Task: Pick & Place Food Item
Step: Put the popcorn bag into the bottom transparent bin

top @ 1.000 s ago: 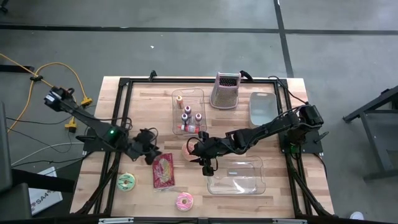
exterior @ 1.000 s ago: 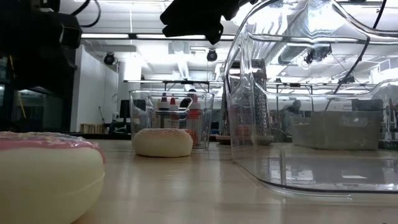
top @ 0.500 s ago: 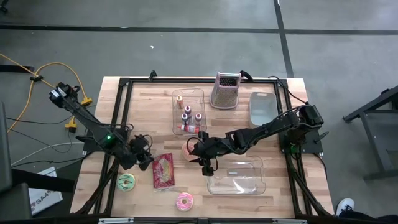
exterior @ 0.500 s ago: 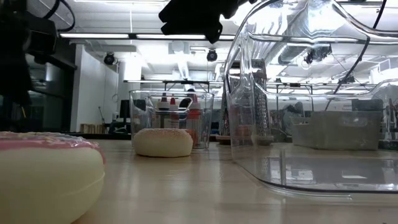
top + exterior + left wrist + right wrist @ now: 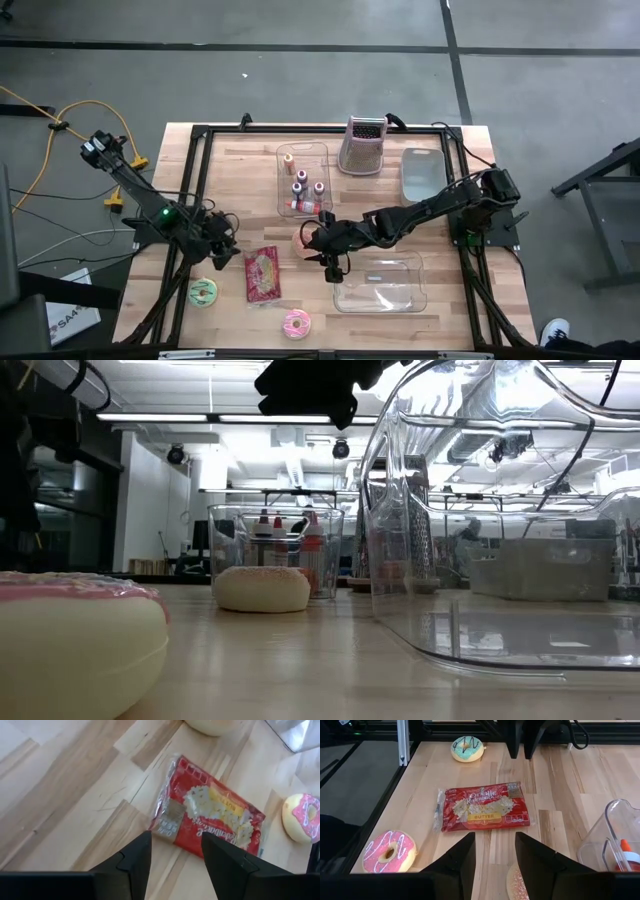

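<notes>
A red popcorn bag (image 5: 263, 274) (image 5: 210, 815) (image 5: 482, 812) lies flat on the wooden table. My left gripper (image 5: 230, 256) (image 5: 175, 855) hovers open just left of the bag, its fingers pointing at the bag's far-left end with nothing between them. My right gripper (image 5: 326, 252) (image 5: 495, 857) hangs open above the table's middle, over a cream sprinkled donut (image 5: 302, 242) (image 5: 263, 588) that rests on the wood. A green-iced donut (image 5: 203, 292) (image 5: 467, 748) and a pink-iced donut (image 5: 296, 322) (image 5: 387, 852) lie near the front edge.
A clear empty container (image 5: 380, 283) (image 5: 500, 540) stands right of the bag. A clear bin of small bottles (image 5: 303, 180), a metal grater (image 5: 362, 145) and a grey tray (image 5: 421, 172) stand toward the far edge. A black frame (image 5: 190, 180) rims the table.
My left gripper has drawn back from the popcorn bag's far end toward the table's left edge, sinking slightly and turning a little. The bag stays on the table. My right arm has kept still.
</notes>
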`<action>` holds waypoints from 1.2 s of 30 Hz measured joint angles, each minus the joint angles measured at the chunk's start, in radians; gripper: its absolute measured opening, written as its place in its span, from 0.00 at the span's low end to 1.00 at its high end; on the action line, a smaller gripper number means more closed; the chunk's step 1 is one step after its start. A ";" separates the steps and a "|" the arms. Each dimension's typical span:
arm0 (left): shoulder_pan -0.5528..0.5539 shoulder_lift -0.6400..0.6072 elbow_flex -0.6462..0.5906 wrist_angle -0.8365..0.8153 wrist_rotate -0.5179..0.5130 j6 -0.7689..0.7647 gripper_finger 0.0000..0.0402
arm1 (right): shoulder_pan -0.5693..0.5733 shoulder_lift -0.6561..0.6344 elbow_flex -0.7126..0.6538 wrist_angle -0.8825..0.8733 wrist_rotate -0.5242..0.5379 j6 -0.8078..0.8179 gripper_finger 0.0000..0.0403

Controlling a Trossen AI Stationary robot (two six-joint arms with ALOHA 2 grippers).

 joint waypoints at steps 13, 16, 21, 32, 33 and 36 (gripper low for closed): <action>0.000 -0.248 -0.206 0.066 0.064 -0.058 0.39 | 0.000 0.000 0.000 0.000 0.000 0.000 0.31; 0.004 -0.239 -0.213 0.070 0.082 -0.084 0.39 | 0.000 0.000 0.000 0.000 0.000 0.000 0.31; 0.024 -0.166 -0.213 0.118 0.109 -0.109 0.39 | 0.000 0.000 0.000 0.000 0.000 0.000 0.31; 0.131 0.048 -0.213 0.332 0.220 -0.070 0.39 | 0.000 0.000 0.000 0.000 0.000 0.000 0.31; 0.141 0.062 -0.213 0.354 0.225 -0.062 0.39 | 0.000 0.000 0.000 0.000 0.000 0.000 0.31; 0.167 0.102 -0.213 0.396 0.250 -0.040 0.39 | 0.000 0.000 0.000 0.000 0.000 0.000 0.31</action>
